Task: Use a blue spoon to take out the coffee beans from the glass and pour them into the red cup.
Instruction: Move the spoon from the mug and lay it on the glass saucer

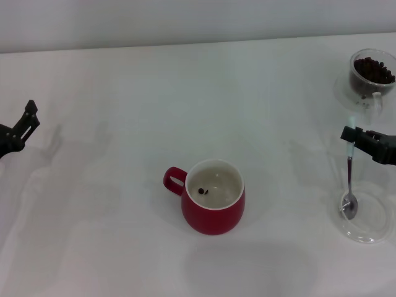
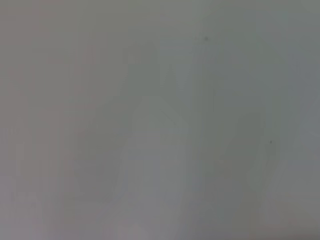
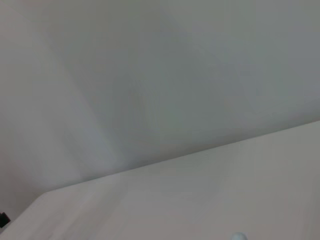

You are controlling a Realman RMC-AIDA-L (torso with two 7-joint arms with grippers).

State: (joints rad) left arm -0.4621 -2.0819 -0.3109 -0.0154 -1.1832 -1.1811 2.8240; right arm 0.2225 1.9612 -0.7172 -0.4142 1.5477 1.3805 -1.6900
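Observation:
The red cup (image 1: pixel 213 201) stands at the middle of the table, handle to the left, with two coffee beans (image 1: pixel 203 190) on its white bottom. The glass (image 1: pixel 373 75) with a heap of dark beans stands at the far right back. My right gripper (image 1: pixel 354 136) is at the right edge, in front of the glass, shut on the pale handle of the blue spoon (image 1: pixel 350 179). The spoon's metal bowl rests in a flat clear dish (image 1: pixel 377 232). The handle's tip shows in the right wrist view (image 3: pixel 239 235). My left gripper (image 1: pixel 17 128) is parked at the far left edge.
A clear saucer (image 1: pixel 342 90) lies under the glass. The white table runs back to a pale wall. The left wrist view shows only the bare wall.

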